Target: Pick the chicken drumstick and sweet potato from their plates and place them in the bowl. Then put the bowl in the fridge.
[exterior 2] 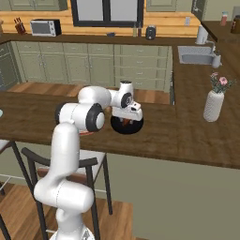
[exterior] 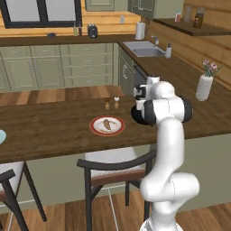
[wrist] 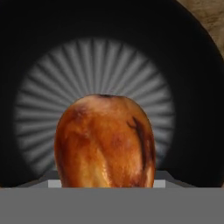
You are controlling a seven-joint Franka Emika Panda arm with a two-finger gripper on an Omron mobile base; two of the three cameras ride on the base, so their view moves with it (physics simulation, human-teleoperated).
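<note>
In the hand view the glossy reddish-brown chicken drumstick (wrist: pixel 105 142) hangs fat end down, close to the camera and over the middle of the black bowl (wrist: pixel 188 87). My gripper (exterior 2: pixel 127 120) is shut on the drumstick (exterior 2: pixel 126 123) just above the bowl (exterior 2: pixel 116 127), which stands on the dark wooden counter. To the left, the sweet potato (exterior: pixel 107 124) lies on the cream plate with a red rim (exterior: pixel 95 128). At the counter's far left edge a bit of the light blue plate (exterior: pixel 1 135) shows. The fridge is out of view.
Two small shakers (exterior: pixel 112 103) stand behind the red-rimmed plate. A white vase with flowers (exterior 2: pixel 213 105) sits on the counter to the right. Dark chairs (exterior: pixel 113 167) are tucked under the counter's near edge. A sink (exterior: pixel 143 48) lies on the far counter.
</note>
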